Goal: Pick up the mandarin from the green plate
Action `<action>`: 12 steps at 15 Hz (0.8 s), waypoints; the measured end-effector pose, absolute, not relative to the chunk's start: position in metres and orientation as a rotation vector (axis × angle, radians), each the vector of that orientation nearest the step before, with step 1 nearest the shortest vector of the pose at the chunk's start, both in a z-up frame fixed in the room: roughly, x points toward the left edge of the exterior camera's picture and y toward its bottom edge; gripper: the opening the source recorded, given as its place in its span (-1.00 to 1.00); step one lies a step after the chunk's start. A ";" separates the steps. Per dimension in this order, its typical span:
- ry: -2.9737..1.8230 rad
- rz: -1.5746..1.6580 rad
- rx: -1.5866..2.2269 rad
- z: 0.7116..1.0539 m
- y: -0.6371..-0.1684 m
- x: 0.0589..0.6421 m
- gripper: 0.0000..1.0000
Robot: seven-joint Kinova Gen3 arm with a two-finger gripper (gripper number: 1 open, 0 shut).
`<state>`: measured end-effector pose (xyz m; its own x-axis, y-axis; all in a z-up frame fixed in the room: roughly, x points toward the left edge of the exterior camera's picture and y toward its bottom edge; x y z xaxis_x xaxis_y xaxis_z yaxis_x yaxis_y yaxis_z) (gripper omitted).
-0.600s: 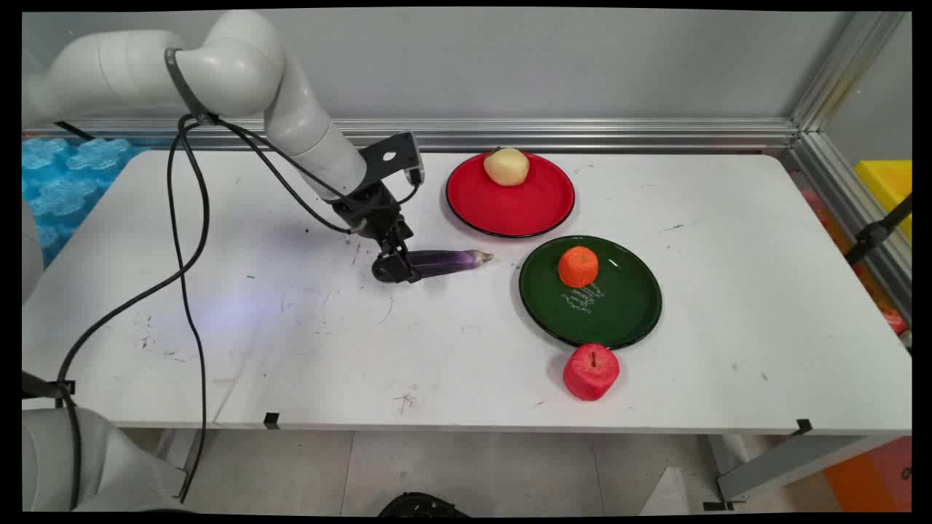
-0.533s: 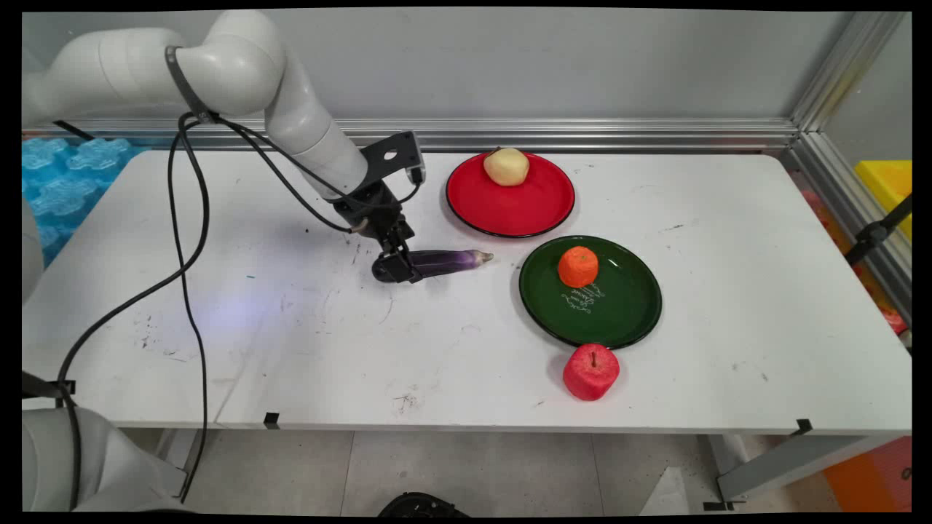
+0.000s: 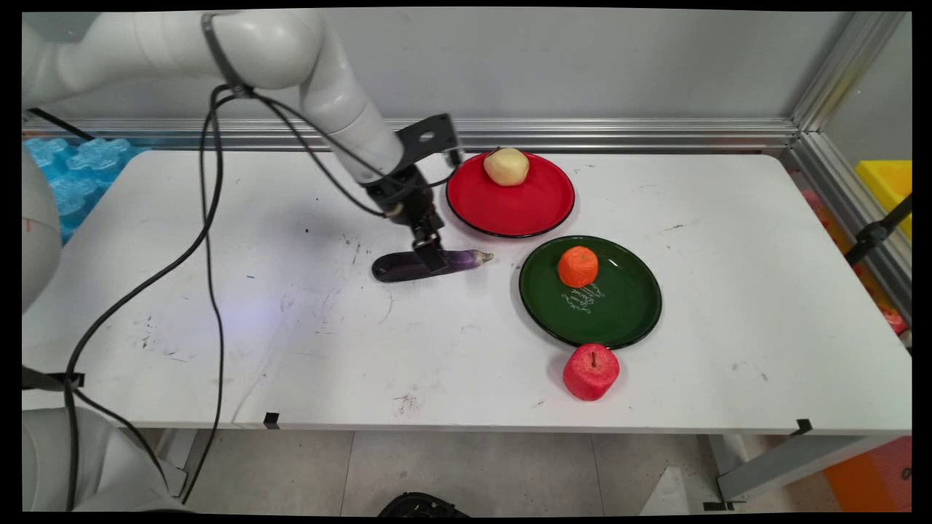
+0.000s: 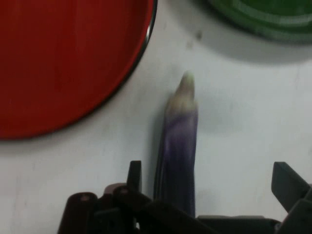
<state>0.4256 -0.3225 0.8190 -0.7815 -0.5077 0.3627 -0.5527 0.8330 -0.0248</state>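
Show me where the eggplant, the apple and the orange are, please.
eggplant [image 3: 397,266]: main view, on its dark thick end.
apple [image 3: 590,372]: main view, on the middle of its red skin.
orange [image 3: 578,266]: main view, on its middle.

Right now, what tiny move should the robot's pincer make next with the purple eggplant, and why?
Probably slide the pincer sideways to centre it. In the hand view the eggplant lies on the table close against one finger, with a wide gap to the other, so it is not yet gripped evenly.
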 end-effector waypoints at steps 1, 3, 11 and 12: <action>-2.666 0.191 0.787 0.823 -0.328 0.413 1.00; -2.653 0.205 0.770 0.828 -0.336 0.392 1.00; -2.577 0.249 0.745 0.824 -0.365 0.316 1.00; -2.572 0.253 0.746 0.821 -0.367 0.310 1.00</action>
<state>0.3098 -0.3670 0.8212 -0.7533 -0.4629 0.4672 -0.5450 0.8370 -0.0496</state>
